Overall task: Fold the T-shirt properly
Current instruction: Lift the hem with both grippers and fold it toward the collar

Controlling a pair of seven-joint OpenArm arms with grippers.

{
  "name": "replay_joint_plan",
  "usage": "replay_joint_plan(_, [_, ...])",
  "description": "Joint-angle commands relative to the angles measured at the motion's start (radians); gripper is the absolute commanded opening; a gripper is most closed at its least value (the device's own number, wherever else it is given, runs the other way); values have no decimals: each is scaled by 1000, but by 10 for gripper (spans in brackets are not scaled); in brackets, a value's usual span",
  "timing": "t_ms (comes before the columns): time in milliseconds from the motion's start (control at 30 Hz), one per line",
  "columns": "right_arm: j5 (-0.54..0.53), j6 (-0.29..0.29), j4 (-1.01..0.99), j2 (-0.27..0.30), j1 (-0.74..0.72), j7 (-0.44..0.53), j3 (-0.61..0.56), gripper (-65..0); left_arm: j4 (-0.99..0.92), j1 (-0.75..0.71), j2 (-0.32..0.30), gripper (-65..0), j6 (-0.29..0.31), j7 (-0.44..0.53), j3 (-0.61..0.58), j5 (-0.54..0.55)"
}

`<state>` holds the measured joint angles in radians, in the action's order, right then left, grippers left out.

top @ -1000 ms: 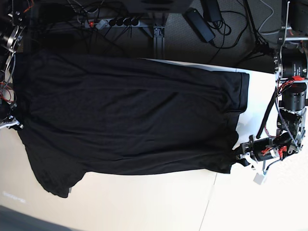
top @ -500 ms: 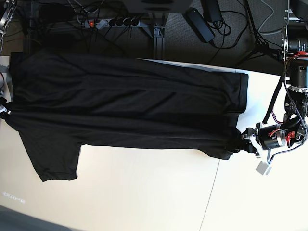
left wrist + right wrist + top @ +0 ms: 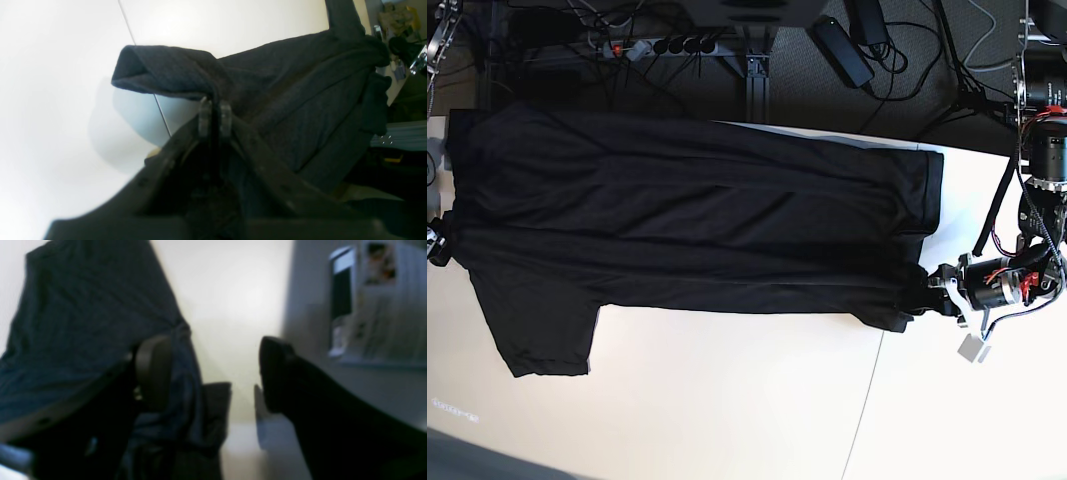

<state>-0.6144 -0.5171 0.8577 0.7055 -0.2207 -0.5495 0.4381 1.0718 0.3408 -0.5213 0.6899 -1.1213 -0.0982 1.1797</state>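
Observation:
The black T-shirt (image 3: 697, 230) lies spread lengthwise across the pale table (image 3: 727, 400), one short sleeve (image 3: 542, 335) pointing toward the front edge. My left gripper (image 3: 927, 292) is shut on the shirt's corner at the right end. In the left wrist view its fingertips (image 3: 215, 115) pinch a raised fold of the T-shirt (image 3: 300, 86). My right gripper (image 3: 437, 240) sits at the shirt's left end. In the right wrist view the right gripper (image 3: 213, 373) stands wide open, with the T-shirt (image 3: 83, 323) draped beside its left finger (image 3: 153, 370), which grips nothing.
Behind the table run a power strip (image 3: 662, 46), a black power brick (image 3: 842, 50) and tangled cables. A seam (image 3: 867, 400) crosses the tabletop. A small white tag (image 3: 973, 348) hangs under the left arm.
The right gripper has opened and let go of the shirt's left end. The shirt now lies flatter and straighter, and its sleeve has settled onto the table.

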Motion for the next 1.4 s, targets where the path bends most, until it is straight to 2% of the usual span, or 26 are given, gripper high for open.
replay_joint_plan(0, [3,-66,5,19,-51,30,5,-242,17,24,-19,-650,8,13,6,21])
replay_joint_plan(167, [44,-66,-164,-20,-209,71,5,-242,34,5,-20,-650,8,10,6,20])
replay_joint_plan(400, [224,-63,-470,-69,-396,188,5,-242,50,-44,-29,-650,8,10,6,18])
replay_joint_plan(600, [318,-64,-518,-132,-402,191,5,-242,50,-55,-30,-650,8,11,6,30])
replay_joint_plan(833, [323,-68,-517,-219,-403,190,4,-243,50,-53,-30,-650,8,14,6,29])
replay_joint_plan(1067, [326,-74,-517,-244,-402,185,-8,-246,49,-53,-30,-650,8,18,6,22])
replay_joint_plan(1100, [332,-74,-517,-242,-402,186,-18,-263,50,-53,-30,-650,8,19,6,20])
replay_joint_plan(1133, [344,-74,-516,-240,-402,187,-29,-315,49,-53,-30,-650,8,22,6,20])
replay_joint_plan(1233, [362,-73,-501,-238,-402,187,-60,-599,49,-53,-30,-650,8,26,6,20])
replay_joint_plan(1267, [362,-73,-492,-238,-402,187,-67,-650,49,-53,-30,-650,8,26,6,21])
replay_joint_plan(1367, [375,-74,-448,-238,-402,187,-70,-650,49,-53,-30,-650,8,25,6,22])
